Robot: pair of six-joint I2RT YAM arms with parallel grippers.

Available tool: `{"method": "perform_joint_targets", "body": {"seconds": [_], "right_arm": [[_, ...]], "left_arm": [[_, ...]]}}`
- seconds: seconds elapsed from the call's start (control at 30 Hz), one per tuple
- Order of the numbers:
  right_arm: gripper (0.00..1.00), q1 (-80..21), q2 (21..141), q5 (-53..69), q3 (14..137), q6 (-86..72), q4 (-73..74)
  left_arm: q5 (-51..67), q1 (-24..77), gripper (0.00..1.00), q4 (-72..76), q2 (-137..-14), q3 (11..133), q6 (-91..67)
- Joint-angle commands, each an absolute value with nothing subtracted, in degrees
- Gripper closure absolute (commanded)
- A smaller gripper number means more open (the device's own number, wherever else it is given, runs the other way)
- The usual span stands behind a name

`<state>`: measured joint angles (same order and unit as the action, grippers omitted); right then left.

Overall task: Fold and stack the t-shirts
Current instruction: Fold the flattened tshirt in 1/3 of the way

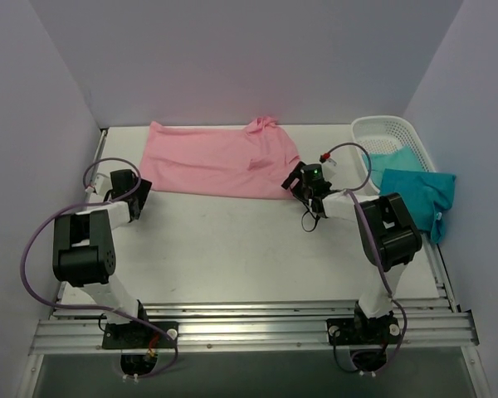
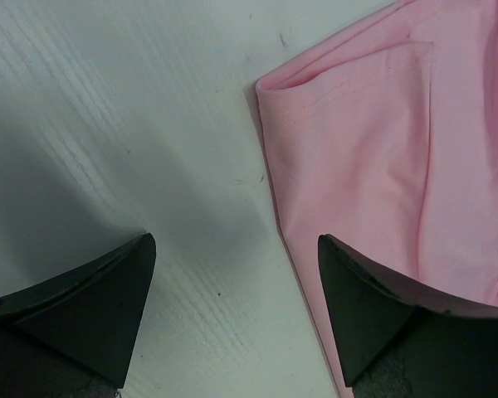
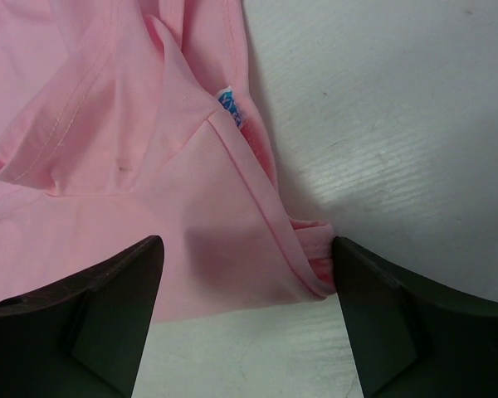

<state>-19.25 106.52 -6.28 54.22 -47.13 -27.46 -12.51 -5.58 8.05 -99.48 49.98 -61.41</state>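
Nearest the arm bases the desk (image 1: 232, 249) is bare. Both grippers sit just beyond it, at the near edge of the pink t-shirt (image 1: 216, 157).

The left gripper (image 2: 236, 240) is spread wide and holds nothing. One finger is over bare desk and the other over cloth, so the jaws straddle the shirt's left near edge. The right gripper (image 3: 245, 240) is also wide open and empty. It straddles the right near corner, where the fabric bunches into a small roll close to the blue neck label (image 3: 231, 106).

The step in hand looks like taking the two near corners for a fold away from the robot.

- **Grip:** each gripper should come straight down until the lower finger can slide under every layer, then close on the hemmed edge, not on a single ply. From the wrist views I cannot tell whether the fingertips already touch the desk, so the descent should be gentle.
- **Right corner:** it needs care, because the rolled lump could slip out or pull up only the top layer.
- **Lift and lay:** raise both corners together and to the same height, then carry them towards the far edge in parallel, so the crease runs straight and the shirt does not skew.

The shirt lies spread across the far middle of the desk. Further right, the teal t-shirts (image 1: 415, 191) wait. One is draped beside the white basket (image 1: 382, 123) and one lies inside it.
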Motion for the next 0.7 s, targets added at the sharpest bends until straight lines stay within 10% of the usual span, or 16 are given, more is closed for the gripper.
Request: {"method": "perform_joint_targets", "body": {"seconds": [0.0,0.67], "right_arm": [[0.22,-19.5,109.1,-5.5,55.5,-47.3,-25.4],[0.24,-19.2,113.5,-3.4,58.1,-46.6,-27.4]], "left_arm": [[-11.5,-6.3,0.12,8.4,-101.5,52.6,-62.3],[-4.7,-8.8,0.18,6.9,-115.6,65.8,-66.1]]}}
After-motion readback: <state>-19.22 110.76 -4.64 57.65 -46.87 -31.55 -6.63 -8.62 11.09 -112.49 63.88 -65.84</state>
